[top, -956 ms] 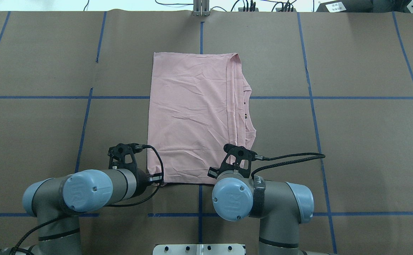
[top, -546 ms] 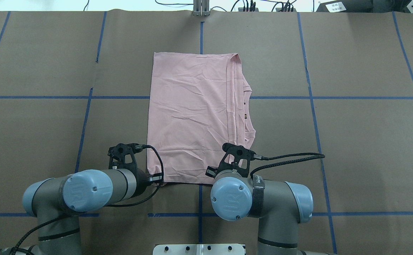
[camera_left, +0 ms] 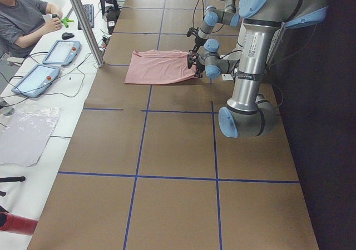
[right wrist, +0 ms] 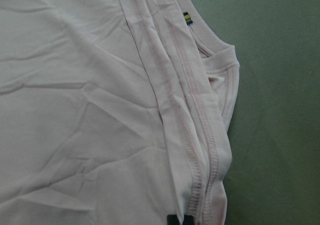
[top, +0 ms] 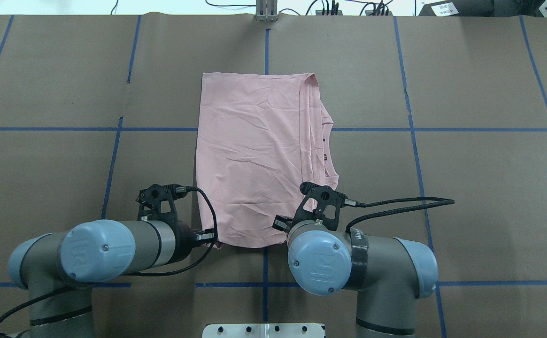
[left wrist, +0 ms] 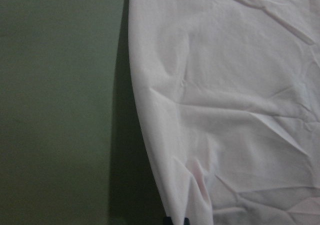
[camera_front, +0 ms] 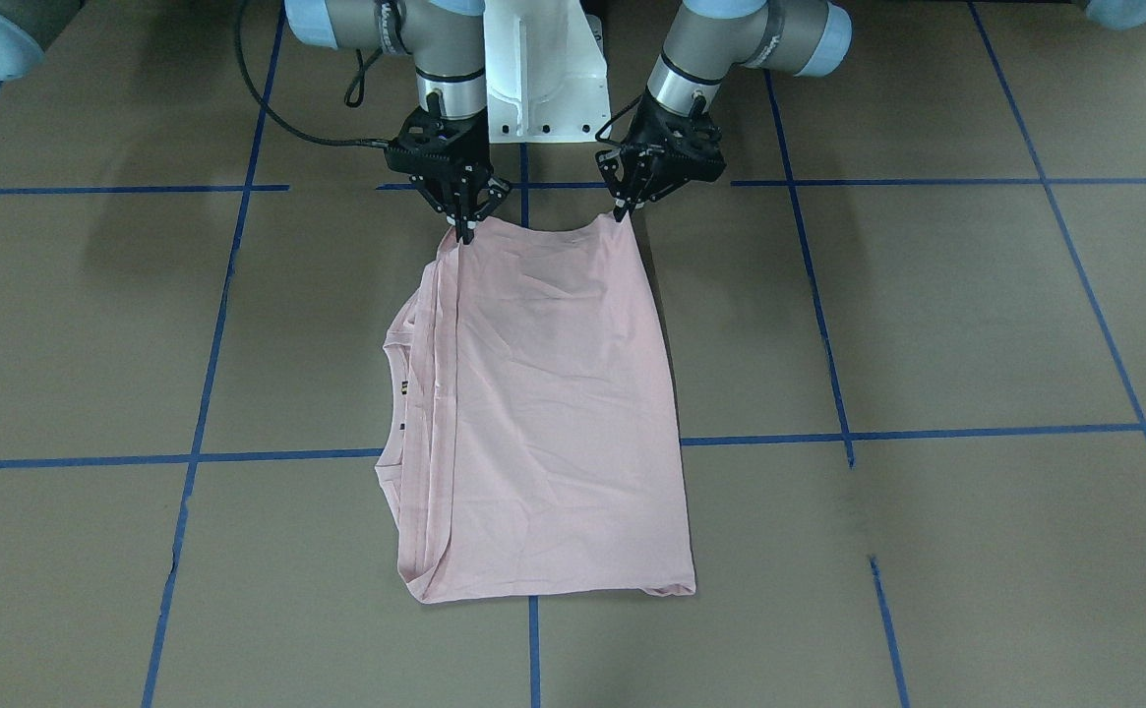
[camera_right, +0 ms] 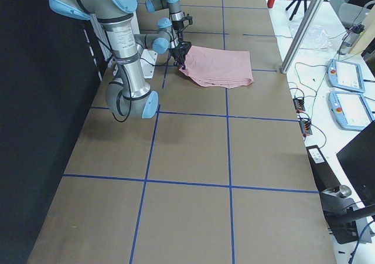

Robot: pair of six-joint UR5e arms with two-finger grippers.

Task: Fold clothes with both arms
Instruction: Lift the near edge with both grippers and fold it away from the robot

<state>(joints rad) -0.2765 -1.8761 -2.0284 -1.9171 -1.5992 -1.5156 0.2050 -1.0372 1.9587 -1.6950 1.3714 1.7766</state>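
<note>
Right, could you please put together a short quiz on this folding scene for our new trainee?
1. True or false: the T-shirt lies fully spread out, with both sleeves flat to its sides.
2. Where do the left gripper and the right gripper pinch it? A) the two corners of the far edge B) the two corners of the edge nearest the robot C) the two sleeves
3. Fill in: in the overhead view, the neckline lies along the shirt's ___ side.
Key: 1 false, it is folded into a narrow rectangle; 2 B; 3 right.
</note>
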